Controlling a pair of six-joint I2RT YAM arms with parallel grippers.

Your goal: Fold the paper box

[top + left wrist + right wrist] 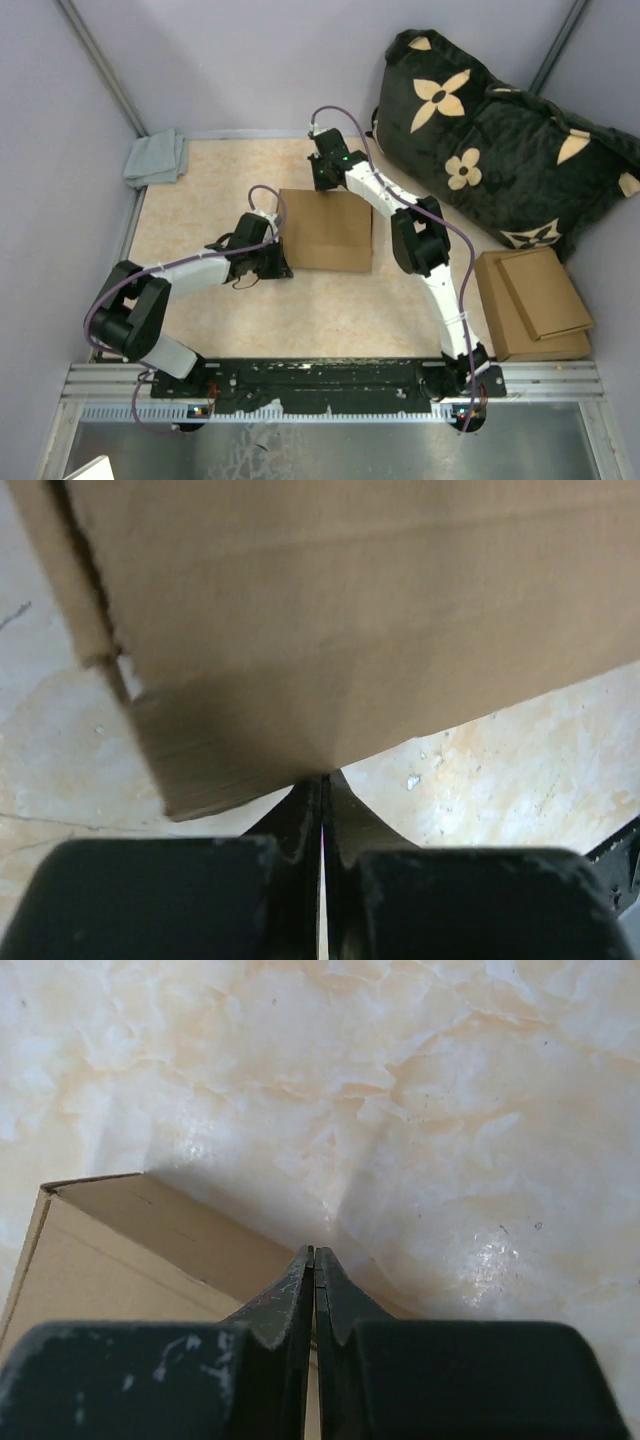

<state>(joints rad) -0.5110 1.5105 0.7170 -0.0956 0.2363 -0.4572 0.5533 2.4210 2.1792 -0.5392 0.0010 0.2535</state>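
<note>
Left wrist, paper box (350, 610) against closed fingers (298, 825)

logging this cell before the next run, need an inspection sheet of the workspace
surface: beige marbled table, no spills seen
job's things: box mid-table between both grippers, looks folded shut
clutter: grey cloth at far left corner; spare cardboard stacked at the right side
grippers: left gripper shut, tips at a box corner; right gripper shut, tips at the box's far edge
cables: purple cables loop along both arms
surroundings: black flowered cushion far right; grey walls
</note>
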